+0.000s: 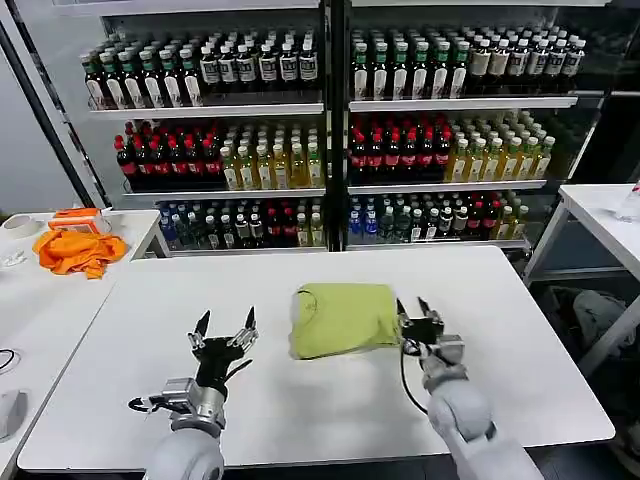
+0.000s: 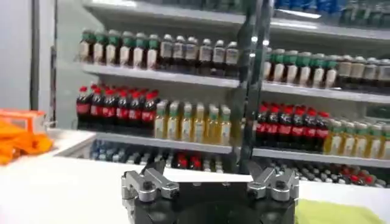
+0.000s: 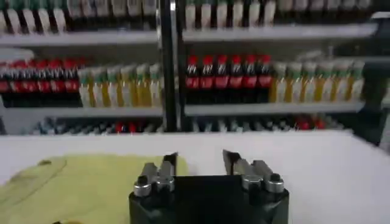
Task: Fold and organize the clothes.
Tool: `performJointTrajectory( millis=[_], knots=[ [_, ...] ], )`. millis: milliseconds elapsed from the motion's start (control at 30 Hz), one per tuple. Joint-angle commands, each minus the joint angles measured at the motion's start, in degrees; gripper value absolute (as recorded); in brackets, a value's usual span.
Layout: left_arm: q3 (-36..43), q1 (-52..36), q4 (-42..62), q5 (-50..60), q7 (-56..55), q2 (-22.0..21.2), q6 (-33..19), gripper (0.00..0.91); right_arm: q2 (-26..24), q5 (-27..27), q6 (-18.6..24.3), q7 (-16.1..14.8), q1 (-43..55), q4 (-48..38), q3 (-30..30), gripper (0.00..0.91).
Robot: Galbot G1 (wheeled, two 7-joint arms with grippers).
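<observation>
The clothes, a lime yellow-green T-shirt (image 1: 342, 319), lie folded into a compact rectangle at the middle of the white table (image 1: 300, 410); the collar faces left. In the right wrist view the T-shirt (image 3: 79, 185) spreads beside the gripper. My right gripper (image 1: 412, 308) stands open just off the shirt's right edge, with nothing between its fingers (image 3: 170, 164). My left gripper (image 1: 226, 323) is open too, held above bare tabletop to the left of the shirt, fingertips pointing up and away. A corner of the shirt (image 2: 338, 213) shows in the left wrist view.
A bright orange cloth (image 1: 78, 250) lies on a side table at the far left. Shelves of bottles (image 1: 330, 140) stand behind the table. Another white table (image 1: 605, 215) is at the right. A black cable (image 1: 405, 375) trails from the right wrist.
</observation>
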Motion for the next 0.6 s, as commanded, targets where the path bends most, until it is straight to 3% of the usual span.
performJointTrajectory(
  millis=[33, 433, 600],
  knots=[
    [0.74, 5.53, -3.75, 10.01, 2.27, 0.10, -1.05, 0.907, -0.46, -9.12, 12.50, -4.28, -27.42, 20.36, 16.48, 0.907],
    [1.23, 11.57, -7.66, 12.51, 4.16, -0.32, -0.32, 0.907, 1.58, -11.53, 12.66, -5.21, -32.38, 23.02, 18.46, 0.907],
    [0.38, 12.76, -10.18, 9.38, 4.23, -0.24, 4.72, 0.907, 1.15, -10.55, 9.84, -5.26, -33.05, 24.76, 18.78, 0.907]
  ],
)
